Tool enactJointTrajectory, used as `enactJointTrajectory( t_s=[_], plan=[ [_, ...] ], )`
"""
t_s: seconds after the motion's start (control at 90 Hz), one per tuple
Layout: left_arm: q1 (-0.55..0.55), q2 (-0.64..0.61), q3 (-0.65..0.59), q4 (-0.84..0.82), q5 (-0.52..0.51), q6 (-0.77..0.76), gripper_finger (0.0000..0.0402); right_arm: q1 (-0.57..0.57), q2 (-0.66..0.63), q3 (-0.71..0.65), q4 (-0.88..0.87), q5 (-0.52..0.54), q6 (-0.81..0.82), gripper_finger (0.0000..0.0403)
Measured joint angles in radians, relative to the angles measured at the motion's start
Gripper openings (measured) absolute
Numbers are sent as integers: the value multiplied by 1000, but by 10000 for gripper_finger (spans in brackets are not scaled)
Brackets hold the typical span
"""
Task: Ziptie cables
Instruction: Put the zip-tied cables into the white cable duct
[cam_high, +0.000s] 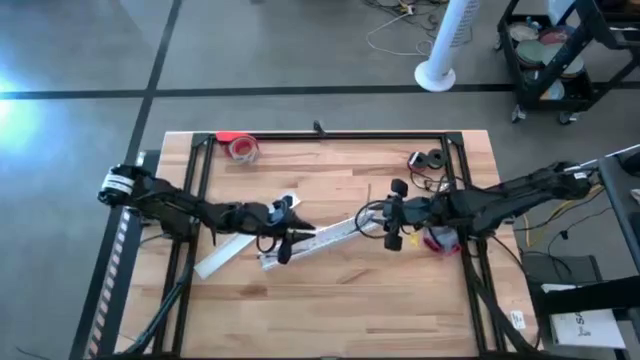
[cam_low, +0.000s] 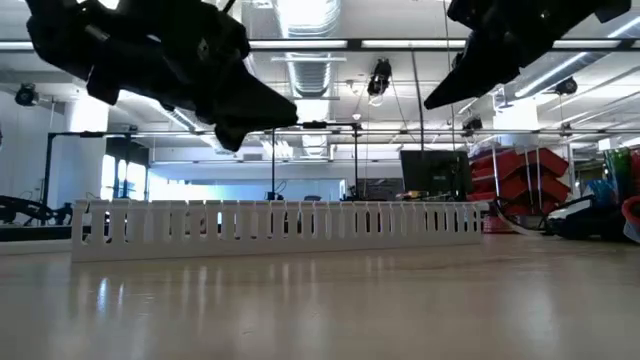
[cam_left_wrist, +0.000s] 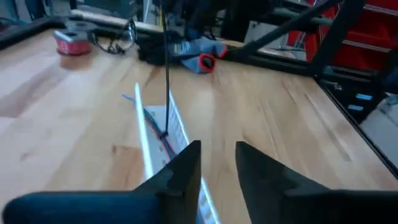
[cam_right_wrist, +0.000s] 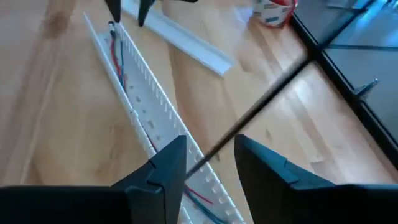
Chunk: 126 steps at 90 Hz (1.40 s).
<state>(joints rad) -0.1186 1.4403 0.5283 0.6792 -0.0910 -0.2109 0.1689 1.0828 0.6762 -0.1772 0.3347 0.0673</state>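
Cables (cam_right_wrist: 118, 59) appear as thin red and blue wires lying lengthwise inside a white slotted cable duct (cam_right_wrist: 146, 106) on the wooden table (cam_high: 330, 300).

High view: the duct (cam_high: 325, 238) lies diagonally near the table centre, with a white flat strip (cam_high: 235, 250) beside its left end. The left gripper (cam_high: 288, 232) sits over the duct's left end; the right gripper (cam_high: 392, 215) sits just off its right end. A red tape roll (cam_high: 241, 147) lies near the far edge. The wires are too fine to make out here.

Low view: the duct (cam_low: 280, 228) shows side-on as a row of white teeth; both grippers hang above it, clear of the tabletop. The wires are hidden behind the teeth.

Left wrist view: the left gripper (cam_left_wrist: 217, 162) has its fingers spread with a gap between them, nothing held. A thin black zip tie stands up out of the duct (cam_left_wrist: 158, 130), where the cables (cam_left_wrist: 163, 134) show.

Right wrist view: the right gripper (cam_right_wrist: 210, 163) is likewise spread and empty, above the duct; a dark zip tie crosses diagonally, partly blocking the view.
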Motion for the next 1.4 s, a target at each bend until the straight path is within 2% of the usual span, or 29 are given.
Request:
enactJointTrajectory(
  t_s=[0.322,0.511,0.856,1.156,1.4],
  plan=[
    [25,-14,55,-122,5,-13,154,3,8,-33,-4,-11,42,122],
    [25,-20,84,-208,74,-15,164,3,13,-40,-1,5,-5,120],
    [24,-20,99,-236,77,-41,143,16,11,-40,-1,-28,-56,85],
    [22,-20,99,-241,82,-45,123,16,-11,13,-129,-29,-65,64],
    [22,-20,99,-241,84,-43,111,16,-11,52,-140,-47,-91,46]
  ],
)
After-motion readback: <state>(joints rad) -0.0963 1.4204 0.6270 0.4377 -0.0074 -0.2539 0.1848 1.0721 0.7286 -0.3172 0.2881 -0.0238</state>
